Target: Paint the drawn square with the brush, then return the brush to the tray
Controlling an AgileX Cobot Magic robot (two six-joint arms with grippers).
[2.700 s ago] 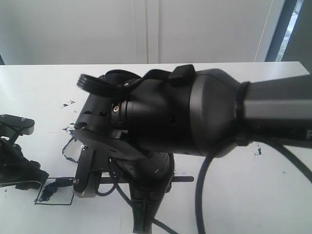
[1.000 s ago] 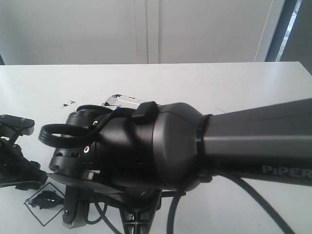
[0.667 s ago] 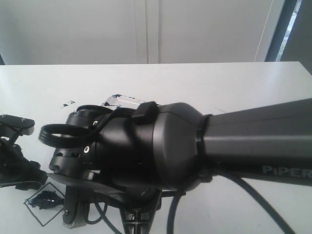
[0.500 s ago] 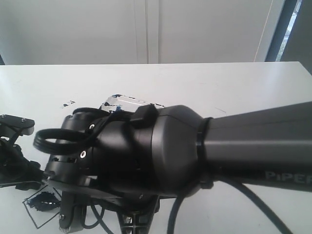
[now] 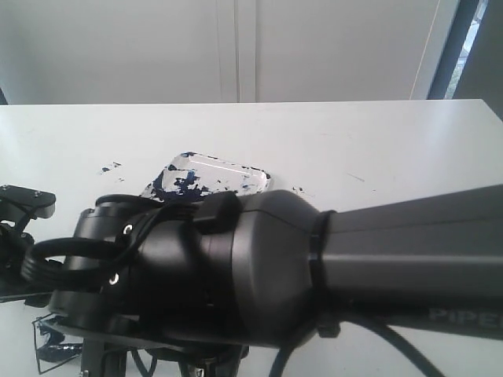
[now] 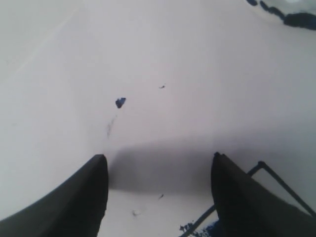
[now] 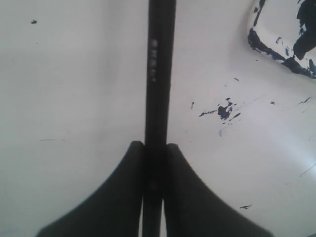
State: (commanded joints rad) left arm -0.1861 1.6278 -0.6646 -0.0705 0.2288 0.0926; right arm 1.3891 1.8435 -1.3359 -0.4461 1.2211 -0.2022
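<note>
Right fingers (image 7: 123,197) clamp the brush (image 7: 159,74) over the tabletop (image 7: 74,98) near the tray (image 7: 253,34); left fingers (image 6: 84,197) stand wide apart and empty, just beside the drawn square (image 6: 286,187).

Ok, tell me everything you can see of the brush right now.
The brush shows only in the right wrist view: a thin, straight black shaft with a few small pale marks. The right gripper is shut on it, one finger against each side. It extends past the frame's edge above the white table; its bristle tip is out of sight.
</note>
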